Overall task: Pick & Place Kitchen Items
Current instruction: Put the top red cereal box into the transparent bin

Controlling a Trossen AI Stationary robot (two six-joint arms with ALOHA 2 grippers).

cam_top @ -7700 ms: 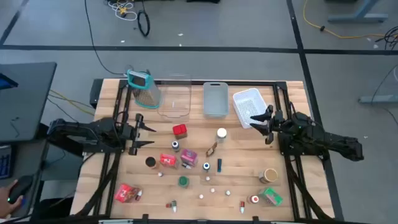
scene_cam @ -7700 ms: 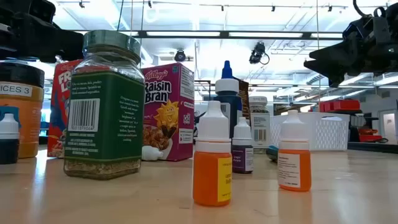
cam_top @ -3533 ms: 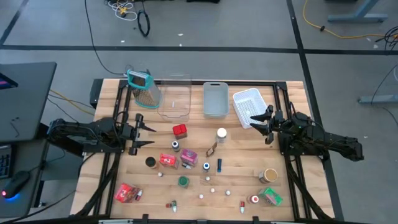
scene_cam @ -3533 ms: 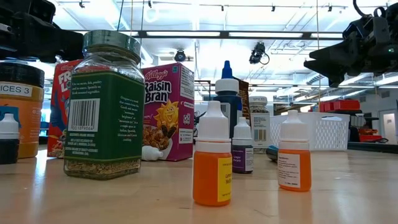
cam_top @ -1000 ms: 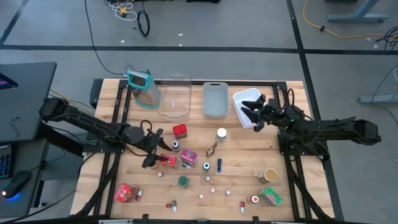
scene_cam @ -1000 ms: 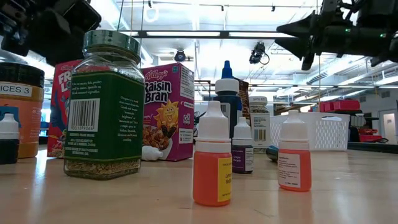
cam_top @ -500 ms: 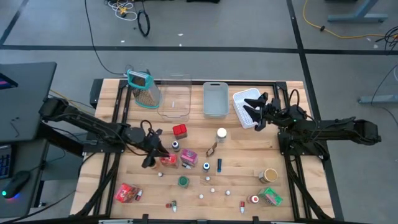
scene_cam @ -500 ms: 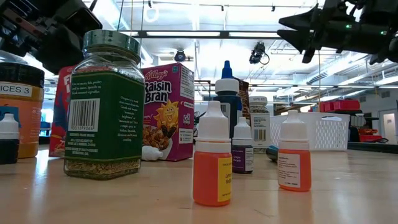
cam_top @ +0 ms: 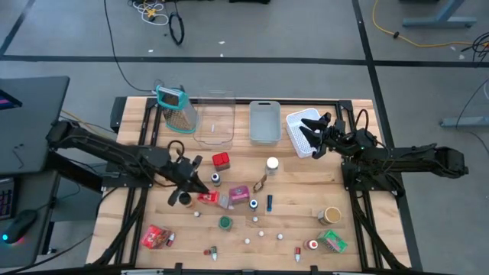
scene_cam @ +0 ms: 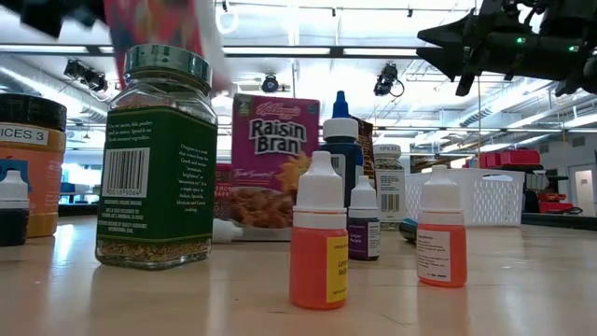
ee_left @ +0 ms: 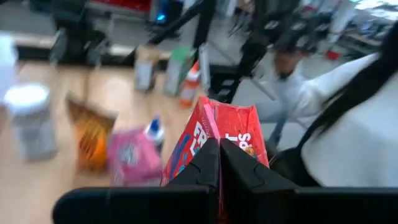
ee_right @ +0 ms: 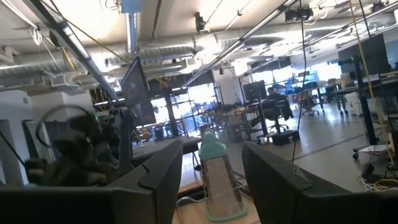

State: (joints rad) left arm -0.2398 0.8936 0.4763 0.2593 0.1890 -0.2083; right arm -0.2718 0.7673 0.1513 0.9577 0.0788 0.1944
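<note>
Holding the widest ground is the wooden table (cam_top: 298,174), carrying three bins along its far edge: a clear bin (cam_top: 215,120), a grey bin (cam_top: 264,122) and a white basket (cam_top: 302,127), with a teal-framed grater (cam_top: 174,106) beside them. Both arms are working above it. The right gripper (cam_top: 309,134) is hovering over the white basket with its fingers parted and nothing between them, as its own wrist view confirms. The left gripper (cam_top: 200,188) is clenched on a red packet (ee_left: 219,138), pinching its top edge; the packet is sitting near the table's left-centre, apparently just lifted, and is passing as a blurred red shape at the top of the low view. Close beside it are standing a pink box (cam_top: 238,192), a red-lidded jar (cam_top: 221,160) and a small dark-capped bottle (cam_top: 216,179). Judged from this, the step in hand is carrying the packet to a bin. To do it well, the arm should be rising straight until the packet is clearing its neighbours, since the hold is only an edge pinch and a swinging packet could be knocking the bottle over or slipping free. Travel should be kept slow and level, and release should be made low inside the chosen bin.
</note>
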